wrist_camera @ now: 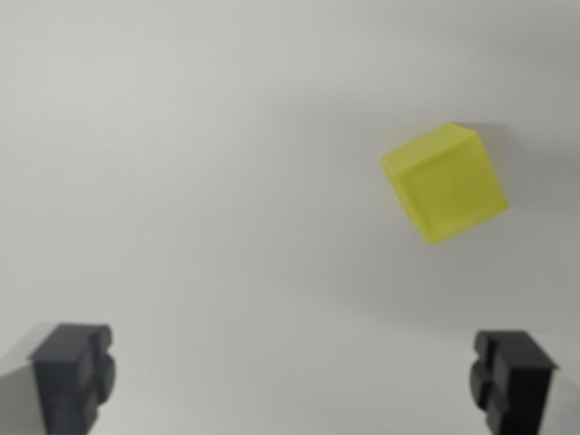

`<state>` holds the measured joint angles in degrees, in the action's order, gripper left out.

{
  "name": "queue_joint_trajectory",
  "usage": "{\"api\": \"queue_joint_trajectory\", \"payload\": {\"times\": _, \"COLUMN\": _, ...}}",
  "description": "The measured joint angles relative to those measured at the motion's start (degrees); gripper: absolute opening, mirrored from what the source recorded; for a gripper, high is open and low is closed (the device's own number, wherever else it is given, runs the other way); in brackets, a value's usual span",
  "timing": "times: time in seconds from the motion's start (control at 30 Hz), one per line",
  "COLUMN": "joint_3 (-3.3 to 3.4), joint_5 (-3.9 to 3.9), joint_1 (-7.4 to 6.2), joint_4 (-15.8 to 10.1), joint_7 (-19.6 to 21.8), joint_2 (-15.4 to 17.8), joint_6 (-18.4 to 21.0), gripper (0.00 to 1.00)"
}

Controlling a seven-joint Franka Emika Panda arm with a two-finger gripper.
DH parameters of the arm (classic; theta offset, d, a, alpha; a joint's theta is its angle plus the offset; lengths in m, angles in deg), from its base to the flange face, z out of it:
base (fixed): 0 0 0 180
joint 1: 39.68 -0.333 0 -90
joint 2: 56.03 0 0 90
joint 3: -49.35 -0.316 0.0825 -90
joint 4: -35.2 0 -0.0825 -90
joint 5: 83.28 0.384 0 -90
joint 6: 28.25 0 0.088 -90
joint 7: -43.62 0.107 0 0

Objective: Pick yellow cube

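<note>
The wrist view looks down on a plain, pale grey surface with 1 yellow cube lying on it. The cube sits in the upper part of the wrist view's right half, turned so that its edges run at an angle to the frame, with a top face and a larger front face showing. A soft shadow falls just behind it toward the wrist view's right. The picture is slightly blurred, and no brand, label or writing can be read on the cube or anywhere else; a faint mark near the middle of its front face is too unclear to make out. The gripper stands spread wide, its 2 dark fingers showing at the bottom corners of the frame, 1 at each side, with nothing between them. The cube lies above the right-hand finger in the picture, well apart from both fingers and untouched.
</note>
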<state>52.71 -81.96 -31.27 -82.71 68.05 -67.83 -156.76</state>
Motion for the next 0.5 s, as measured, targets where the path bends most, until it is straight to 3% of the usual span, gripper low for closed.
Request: {"api": "queue_joint_trajectory", "payload": {"times": 0.5, "joint_3": -0.02, "joint_5": 0.2, "joint_1": 1.87, "joint_4": -0.48, "joint_7": -8.52, "joint_2": -4.07, "joint_6": -4.72, "gripper": 1.0}}
